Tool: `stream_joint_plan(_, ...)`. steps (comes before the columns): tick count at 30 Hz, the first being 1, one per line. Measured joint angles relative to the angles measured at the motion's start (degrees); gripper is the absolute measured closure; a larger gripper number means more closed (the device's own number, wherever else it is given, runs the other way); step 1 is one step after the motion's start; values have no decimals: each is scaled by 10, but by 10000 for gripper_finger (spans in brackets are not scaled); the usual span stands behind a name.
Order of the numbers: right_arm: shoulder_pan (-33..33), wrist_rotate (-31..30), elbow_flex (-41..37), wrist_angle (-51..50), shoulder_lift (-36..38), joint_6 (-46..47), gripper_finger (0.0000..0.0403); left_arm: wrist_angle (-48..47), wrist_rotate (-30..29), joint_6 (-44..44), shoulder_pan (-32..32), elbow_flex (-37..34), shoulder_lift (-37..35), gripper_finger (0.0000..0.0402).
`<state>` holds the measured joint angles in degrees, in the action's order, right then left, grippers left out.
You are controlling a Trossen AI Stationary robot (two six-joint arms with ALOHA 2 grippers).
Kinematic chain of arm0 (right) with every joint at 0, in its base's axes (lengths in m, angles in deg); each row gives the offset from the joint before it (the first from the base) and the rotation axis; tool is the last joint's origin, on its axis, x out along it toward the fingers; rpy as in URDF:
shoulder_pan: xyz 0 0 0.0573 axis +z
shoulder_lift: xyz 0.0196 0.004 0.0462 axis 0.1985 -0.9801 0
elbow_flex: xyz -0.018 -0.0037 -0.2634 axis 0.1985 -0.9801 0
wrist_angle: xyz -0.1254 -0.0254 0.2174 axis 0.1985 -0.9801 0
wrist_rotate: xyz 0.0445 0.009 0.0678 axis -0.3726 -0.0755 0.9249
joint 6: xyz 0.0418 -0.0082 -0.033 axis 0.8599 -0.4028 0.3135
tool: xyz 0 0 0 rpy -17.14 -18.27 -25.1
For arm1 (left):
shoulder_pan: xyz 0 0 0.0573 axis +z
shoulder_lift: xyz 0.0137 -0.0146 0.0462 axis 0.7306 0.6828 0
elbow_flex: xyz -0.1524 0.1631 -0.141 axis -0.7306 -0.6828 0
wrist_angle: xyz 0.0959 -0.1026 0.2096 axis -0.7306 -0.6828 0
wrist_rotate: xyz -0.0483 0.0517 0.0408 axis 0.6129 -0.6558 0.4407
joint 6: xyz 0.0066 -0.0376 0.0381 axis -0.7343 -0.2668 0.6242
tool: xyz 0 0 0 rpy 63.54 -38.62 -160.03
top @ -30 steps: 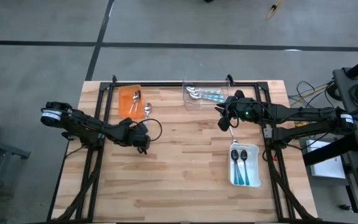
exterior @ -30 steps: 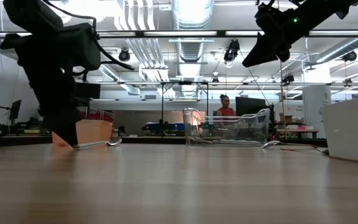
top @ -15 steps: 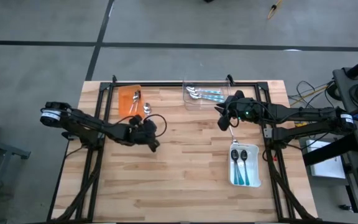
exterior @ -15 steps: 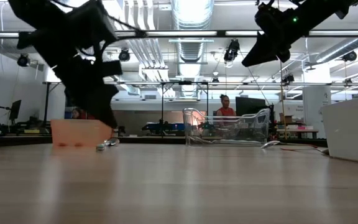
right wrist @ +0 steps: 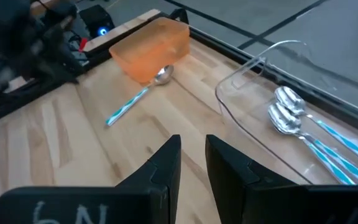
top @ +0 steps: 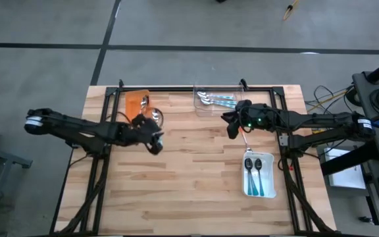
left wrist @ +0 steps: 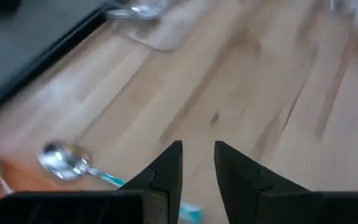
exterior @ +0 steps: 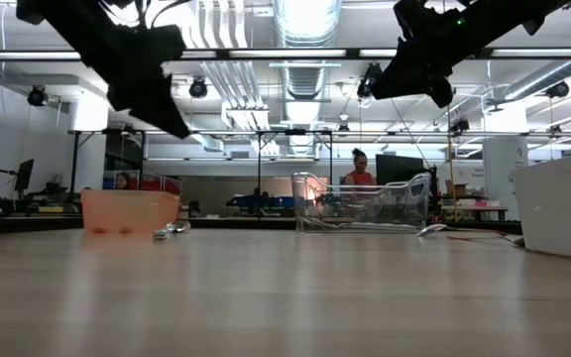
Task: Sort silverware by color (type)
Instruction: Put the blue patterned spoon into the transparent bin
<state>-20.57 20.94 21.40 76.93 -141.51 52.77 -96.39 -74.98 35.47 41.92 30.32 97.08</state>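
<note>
A spoon with a teal handle (right wrist: 135,99) lies flat on the wood, its bowl (left wrist: 62,159) beside the orange tray (top: 133,105). My left gripper (top: 155,137) hangs above the table just next to it, fingers (left wrist: 173,163) a narrow gap apart with nothing between them. My right gripper (top: 231,126) hovers high near the clear tray (top: 216,100), also narrowly open and holding nothing (right wrist: 192,155). Teal-handled spoons (right wrist: 291,118) lie in the clear tray. Two more (top: 255,172) lie in the white tray.
The orange tray holds a spoon (top: 143,102). One thin-handled spoon (top: 245,140) lies on the wood between the clear and white trays. A black frame rail (top: 196,88) runs along the far edge. Bare wood spreads across the table's middle and near side (top: 189,191).
My left gripper has risen from the table top and moved toward the far edge, ending beside the teal spoon near the orange tray. My right gripper has shifted slightly toward the table's left. The spoon by the orange tray has shifted and turned; the other spoons have stayed where they were.
</note>
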Motion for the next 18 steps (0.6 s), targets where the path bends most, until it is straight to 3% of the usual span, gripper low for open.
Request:
stream_joint_plan(7,0,0,3,-15,-3,-34,337,-22,17,-281,3,8,-15,326)
stream_joint_plan(12,0,-1,3,-47,-4,-53,337,-64,54,-385,2,8,22,326)
stream_joint_plan(18,0,-1,3,-45,-3,-78,337,-72,62,-419,3,24,79,326)
